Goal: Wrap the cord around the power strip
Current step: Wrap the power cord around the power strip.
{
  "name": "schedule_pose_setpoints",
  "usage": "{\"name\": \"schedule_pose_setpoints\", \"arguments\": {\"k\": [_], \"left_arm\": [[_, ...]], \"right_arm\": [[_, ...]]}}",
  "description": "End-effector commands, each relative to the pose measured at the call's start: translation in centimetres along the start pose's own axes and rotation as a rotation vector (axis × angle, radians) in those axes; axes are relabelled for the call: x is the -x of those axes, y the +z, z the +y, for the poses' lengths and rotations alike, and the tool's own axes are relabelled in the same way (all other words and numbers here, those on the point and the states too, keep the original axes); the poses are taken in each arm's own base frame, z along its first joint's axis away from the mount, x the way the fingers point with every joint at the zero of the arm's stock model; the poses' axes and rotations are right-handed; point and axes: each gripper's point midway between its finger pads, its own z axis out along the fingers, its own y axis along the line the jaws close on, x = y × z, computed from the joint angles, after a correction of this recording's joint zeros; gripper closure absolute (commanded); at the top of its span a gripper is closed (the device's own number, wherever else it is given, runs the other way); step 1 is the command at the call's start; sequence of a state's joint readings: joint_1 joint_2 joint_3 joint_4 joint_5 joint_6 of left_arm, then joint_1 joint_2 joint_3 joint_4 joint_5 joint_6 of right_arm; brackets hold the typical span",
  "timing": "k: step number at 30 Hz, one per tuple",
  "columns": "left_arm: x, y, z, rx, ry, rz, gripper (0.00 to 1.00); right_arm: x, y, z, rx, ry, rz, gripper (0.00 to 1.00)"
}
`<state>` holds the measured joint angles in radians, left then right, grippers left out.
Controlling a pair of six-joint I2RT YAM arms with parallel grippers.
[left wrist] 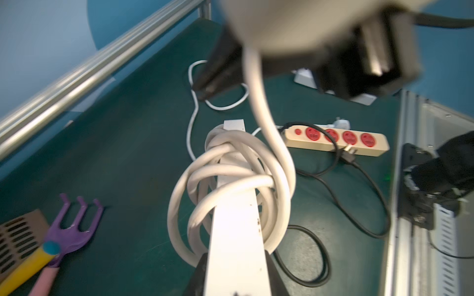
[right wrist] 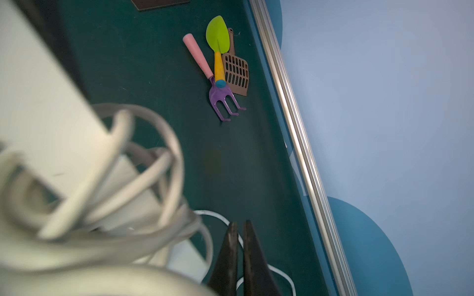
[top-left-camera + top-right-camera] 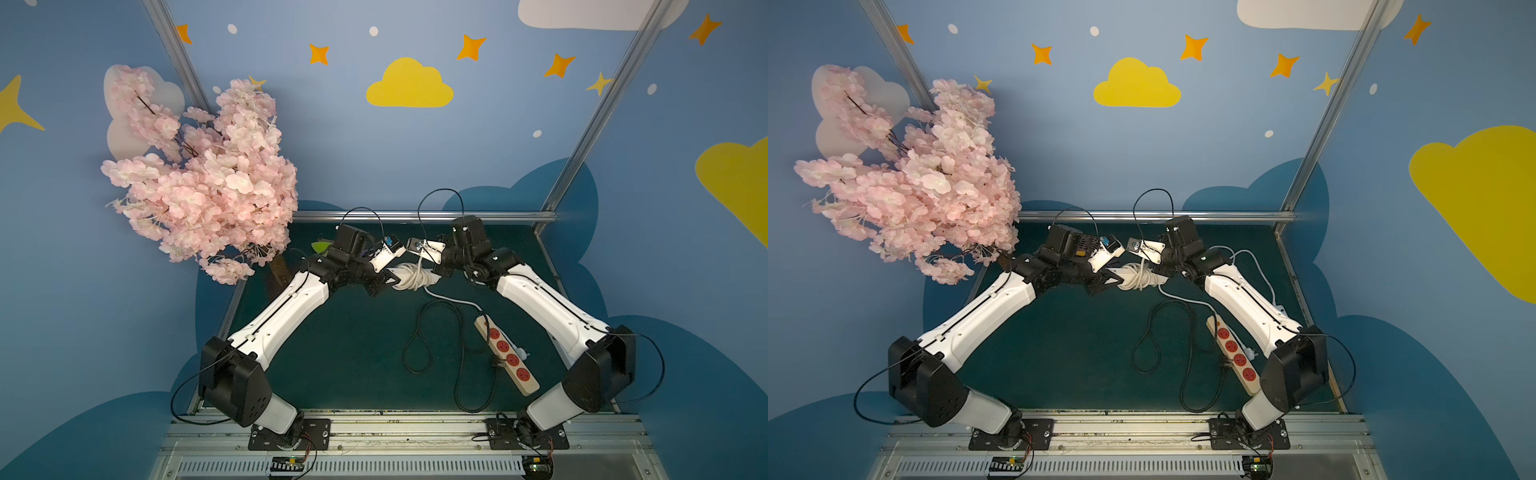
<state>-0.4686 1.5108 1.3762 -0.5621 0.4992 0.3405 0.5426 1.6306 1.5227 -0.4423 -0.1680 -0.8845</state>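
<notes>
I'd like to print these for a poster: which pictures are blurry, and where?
In the right wrist view the white cord wound by the lens is smeared, while the purple toy rake is crisp; in the left wrist view the right gripper up close is blurred, the wrapped power strip sharp; both top views are sharp, though the straight frame posts lean outward.

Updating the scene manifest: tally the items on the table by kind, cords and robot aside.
Power strips: 3 (two white strips, beige strip)
Toy garden tools: 3 (purple rake, green shovel, brown scoop)
Blossom tree: 1
Total: 7
</notes>
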Motion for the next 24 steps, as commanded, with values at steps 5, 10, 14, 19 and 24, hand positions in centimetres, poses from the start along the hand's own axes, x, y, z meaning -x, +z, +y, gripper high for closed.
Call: {"name": "schedule_pose_setpoints", "arguments": {"k": [5, 10, 14, 19, 24], "left_arm": [[1.2, -3.8, -9.5, -0.542, -0.079, -0.133, 0.97], [4.3, -6.7, -8.8, -0.642, -0.11, -0.322, 0.98], [5.7, -7.7, -8.4, -0.679, -0.104, -0.396, 0.98], [6.3, -8.1, -6.9, -0.631, -0.12, -0.437, 0.98], [7.7, -8.6, -5.0, -0.578, -0.158, -0.522, 0.98]], "right_arm": [[-0.8, -0.6, -5.6, 0.131, 0.227, -0.291, 0.95], [-2.1, -0.3, -4.6, 0.348, 0.455, -0.436, 0.77], [-3.0, 0.6, -3.6, 0.443, 0.56, -0.482, 0.68], [-3.4, 1.3, -2.7, 0.508, 0.648, -0.498, 0.69], [-3.3, 2.6, -2.0, 0.531, 0.754, -0.534, 0.71]]}}
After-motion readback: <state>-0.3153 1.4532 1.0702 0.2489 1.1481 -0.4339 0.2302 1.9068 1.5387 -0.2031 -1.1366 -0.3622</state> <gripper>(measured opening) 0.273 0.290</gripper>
